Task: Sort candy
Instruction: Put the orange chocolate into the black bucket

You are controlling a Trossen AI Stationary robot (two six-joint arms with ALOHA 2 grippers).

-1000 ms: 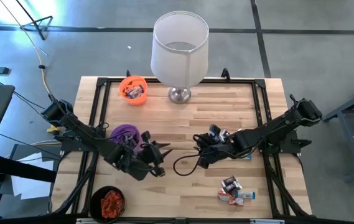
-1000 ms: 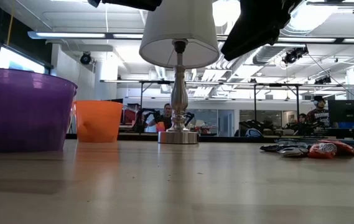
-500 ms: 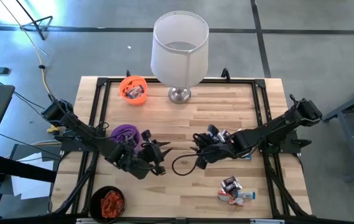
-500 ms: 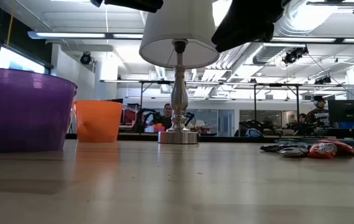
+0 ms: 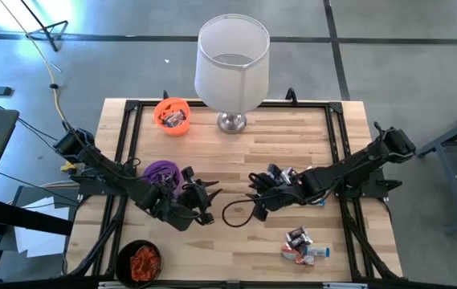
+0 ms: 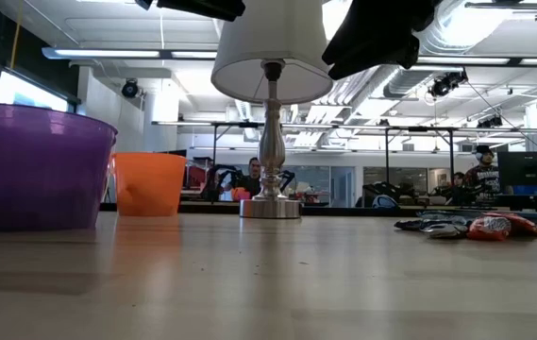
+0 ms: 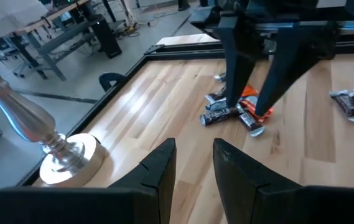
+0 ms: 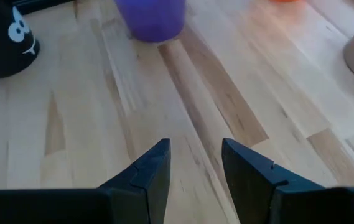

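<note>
Right arm shifted; crinkly foil candy (image 5: 303, 244).

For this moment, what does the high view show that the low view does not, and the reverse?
Only the high view shows the black cup holding orange-red candy, the open, empty left gripper above mid-table, and the candy inside the orange cup.

Only the low view shows the room behind the table, with people in the background.

Both show the lamp, the purple cup, the orange cup and the loose candy pile on the wooden table.
</note>
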